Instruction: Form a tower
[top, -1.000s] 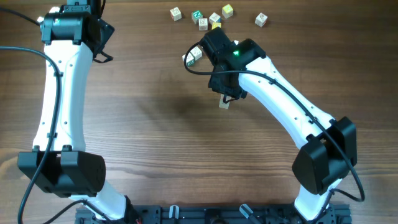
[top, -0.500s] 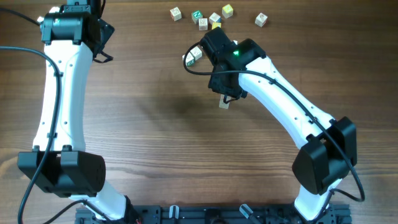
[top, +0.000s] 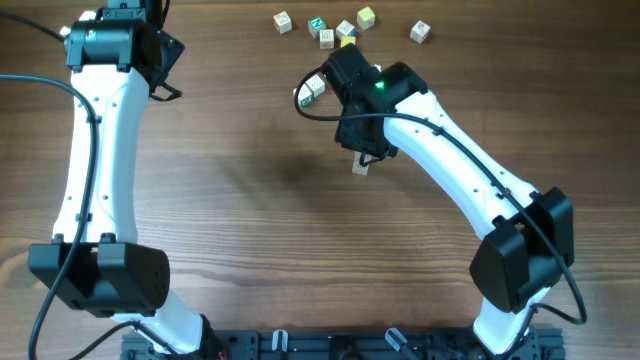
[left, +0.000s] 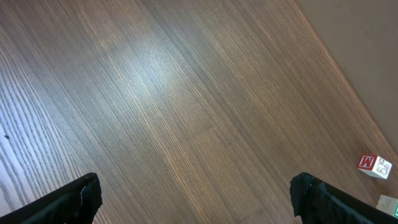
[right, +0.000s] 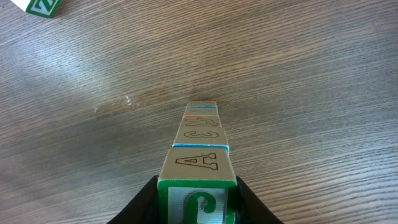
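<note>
The tower (right: 200, 146) is seen standing upright on the table (top: 250, 200). Its long axis is vertical, with the base on the wood and the top pointing straight up into the right gripper (right: 198, 208). In the right wrist view the stack is looked down along: a green-bordered cube is topmost, a face lettered A lies below it, and further faces with blue and red edges run down to the tabletop. The right gripper is clamped on the top cube, with one dark finger (right: 146, 200) pressed against each side.

From overhead the tower (top: 361, 167) is placed slightly right of the table's centre, on the near side of a scatter of loose cubes (top: 326, 37) at the far edge. Two cubes lie just left of the right wrist. The right arm (top: 450, 150) is stretched from the near right corner towards the far left, with its wrist turned down over the stack.

The left arm (top: 95, 150) is extended along the left side to the far corner. The left gripper (left: 196, 205) is held wide apart over bare wood, with nothing between its fingers. A cube marked with a red M (left: 373, 165) is seen at the right edge of the left wrist view.
</note>
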